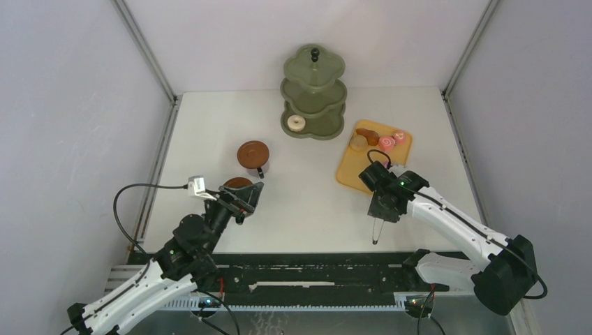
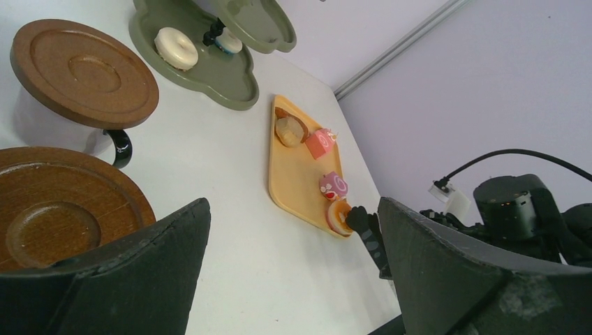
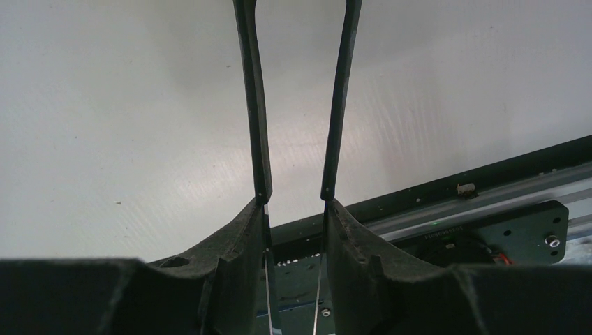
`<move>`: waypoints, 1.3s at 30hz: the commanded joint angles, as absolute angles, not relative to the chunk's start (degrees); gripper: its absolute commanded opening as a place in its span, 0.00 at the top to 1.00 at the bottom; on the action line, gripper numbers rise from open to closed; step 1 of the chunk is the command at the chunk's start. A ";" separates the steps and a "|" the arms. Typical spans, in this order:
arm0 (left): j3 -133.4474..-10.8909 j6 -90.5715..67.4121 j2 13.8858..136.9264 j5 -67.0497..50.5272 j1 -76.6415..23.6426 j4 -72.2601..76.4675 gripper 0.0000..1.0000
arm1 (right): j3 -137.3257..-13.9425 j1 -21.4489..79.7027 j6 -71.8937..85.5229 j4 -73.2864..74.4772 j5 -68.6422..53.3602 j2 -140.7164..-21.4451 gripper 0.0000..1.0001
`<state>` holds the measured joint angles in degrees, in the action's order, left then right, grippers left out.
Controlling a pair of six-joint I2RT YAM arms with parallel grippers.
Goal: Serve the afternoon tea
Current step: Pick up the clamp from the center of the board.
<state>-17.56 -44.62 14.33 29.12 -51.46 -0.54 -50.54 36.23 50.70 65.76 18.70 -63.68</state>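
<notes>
Left gripper: my left gripper was spread wide with nothing between its fingers; it sat low over the surface
Near saucer: a brown saucer lay just beside my left finger, partly hidden behind it; I could not tell whether they touched
Far cup: ahead of that gripper and to its left stood a second brown saucer resting on top of a cup with a dark handle; it was apart from the near saucer
Stand: the olive-green tiered stand with its black knob rose well beyond my left gripper, at the far edge of the surface
Donut: a pale donut lay on the bottom tier of the stand, on the side facing my left gripper
Tray: the orange-yellow tray lay just ahead of my right gripper, beside the stand; on it were a brown bun, a pink swirl cake and a few other small cakes
Right gripper: my right gripper was pinching the black tongs, one finger pressed on each arm
Tongs: their two arms stayed parted and carried nothing; seen from above their joined end pointed away from the tray, towards the near edge
</notes>
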 commanded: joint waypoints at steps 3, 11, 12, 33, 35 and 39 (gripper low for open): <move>-16.00 -44.61 13.38 27.64 -51.55 1.24 0.06 | -49.73 35.40 52.21 63.39 18.17 -64.61 0.57; -15.90 -45.06 12.75 27.10 -51.50 1.27 0.06 | -47.89 33.81 51.41 61.67 17.09 -64.33 0.57; -15.95 -45.08 12.76 27.06 -51.50 1.24 0.06 | -47.71 33.61 51.23 61.17 16.84 -64.38 0.57; -16.47 -45.66 14.37 26.59 -51.56 1.67 0.06 | -46.61 30.99 47.61 55.21 14.20 -69.05 0.55; -16.60 -45.70 14.62 26.50 -51.50 1.76 0.06 | -46.58 30.78 47.41 54.90 14.08 -69.29 0.54; -16.61 -45.95 15.18 26.37 -51.51 1.93 0.06 | -46.60 30.18 46.71 54.38 13.90 -69.97 0.53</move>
<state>-17.52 -45.10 14.33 27.73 -51.46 -0.49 -46.39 30.89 48.07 56.29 14.11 -69.69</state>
